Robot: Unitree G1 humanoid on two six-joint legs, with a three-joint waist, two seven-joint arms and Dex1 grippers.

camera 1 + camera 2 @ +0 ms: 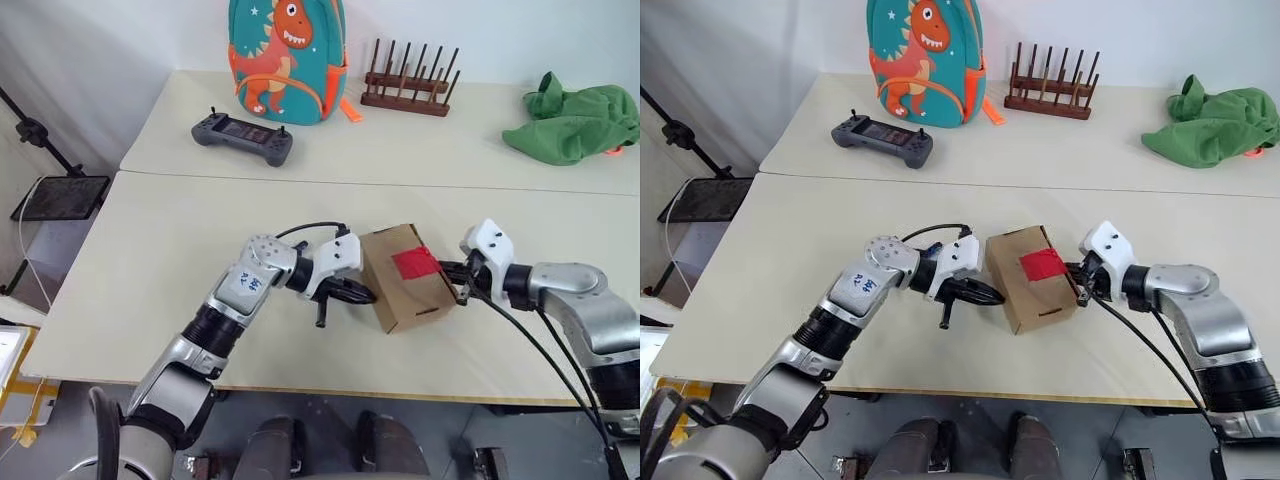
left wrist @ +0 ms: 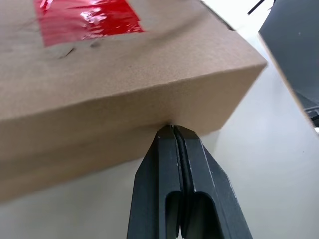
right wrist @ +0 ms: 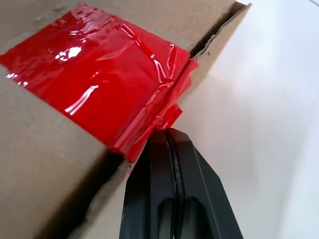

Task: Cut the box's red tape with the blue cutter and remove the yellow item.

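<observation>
- Cream-coloured tabletop (image 1: 150, 290) carries the near work area, and a second table (image 1: 420, 140) of the same colour butts against its far edge.
- On the far table stand a teal backpack (image 1: 288, 55) with an orange dinosaur, a heap of green cloth (image 1: 575, 122) at the far right, a dark wooden rack (image 1: 408, 82) of upright pegs, and a dark grey game controller (image 1: 243, 137).
- The box (image 1: 405, 278), brown cardboard, sits on the near table between the two arms, turned at an angle to the table edge.
- The left gripper (image 2: 172, 132) reaches in from the box's left side; its two black fingers are pressed flat together with nothing between them, and their tips touch the box's side wall about halfway down.
- The right gripper (image 3: 167, 134) comes in from the box's right side; its fingers are also pressed together and empty, with the tips right at the tape's crumpled end where the flap edge lifts.
- The red tape (image 3: 94, 74) is a glossy, wrinkled patch on the box's top, its end folding over the flap edge nearest the right gripper.
- The box flaps are closed, so its contents are hidden.
</observation>
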